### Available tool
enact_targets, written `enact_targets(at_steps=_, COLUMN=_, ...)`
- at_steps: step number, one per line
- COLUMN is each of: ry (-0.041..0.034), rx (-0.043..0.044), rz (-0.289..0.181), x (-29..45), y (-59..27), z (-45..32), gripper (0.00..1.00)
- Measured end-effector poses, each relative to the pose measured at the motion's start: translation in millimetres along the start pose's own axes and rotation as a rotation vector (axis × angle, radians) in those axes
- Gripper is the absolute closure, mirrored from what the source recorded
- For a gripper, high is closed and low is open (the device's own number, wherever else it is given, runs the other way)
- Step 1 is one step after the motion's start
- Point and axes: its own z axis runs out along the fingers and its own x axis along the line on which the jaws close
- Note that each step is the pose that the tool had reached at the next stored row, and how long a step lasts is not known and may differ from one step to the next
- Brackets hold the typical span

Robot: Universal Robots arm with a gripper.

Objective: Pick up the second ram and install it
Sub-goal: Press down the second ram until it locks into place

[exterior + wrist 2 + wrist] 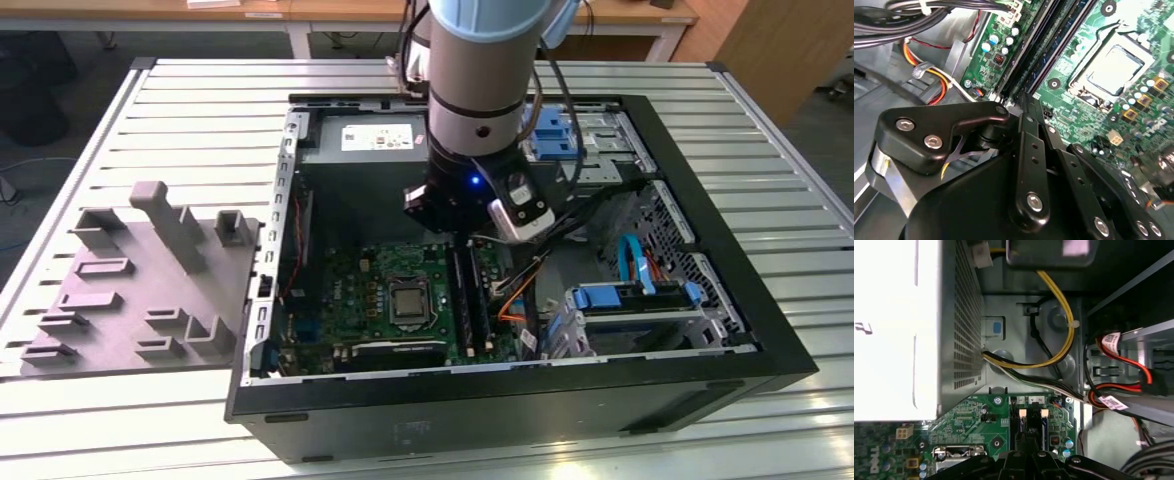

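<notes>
Under everything, a slatted metal surface (174, 110) in the exterior view. On it, lying on its side with the panel off, a black computer case (747, 330). Just beside the case, toward the exterior view's left, a grey moulded tray (147, 280) with upright posts and pockets.

Down into the open case from above, the robot arm (481, 100), grey and pale blue, with black cables along it. Against the far wall of the case, a silver power supply (374, 137). Toward the exterior view's right, blue drive brackets (641, 297).

Flat on the case floor, a green motherboard (360, 300), with the square metal processor socket (404, 297) near its middle. Just beside the socket, toward the exterior view's right, long black socket rails (478, 310) side by side.

Poised right above the far end of those rails, the gripper (463, 238), its black linkage large in both wrist views (1025, 102) (1026, 457). Fingers together. Cannot tell whether clamped on anything.

Standing edge-on among the rails, directly below the gripper's tip, the second ram (462, 292) as a slim dark strip. Cannot tell whether fully seated.

Across the metal wall in the first wrist view, a yellow cable bundle (1064, 335), and beside it red and black leads (1134, 370).
</notes>
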Motion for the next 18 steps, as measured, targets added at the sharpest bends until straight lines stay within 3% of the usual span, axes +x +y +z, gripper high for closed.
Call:
enact_targets(at_steps=4, ry=0.0, rx=0.0006, rz=0.0, x=-0.5, y=0.6, z=-10.2, gripper=0.89)
enact_targets(at_steps=10, ry=0.0001, rx=0.0006, rz=0.0, x=-0.5, y=-1.5, z=-10.5, gripper=0.89)
enact_targets(at_steps=18, ry=-0.0001, rx=0.0002, rz=0.0, x=-1.3, y=-26.4, z=-11.7, gripper=0.89)
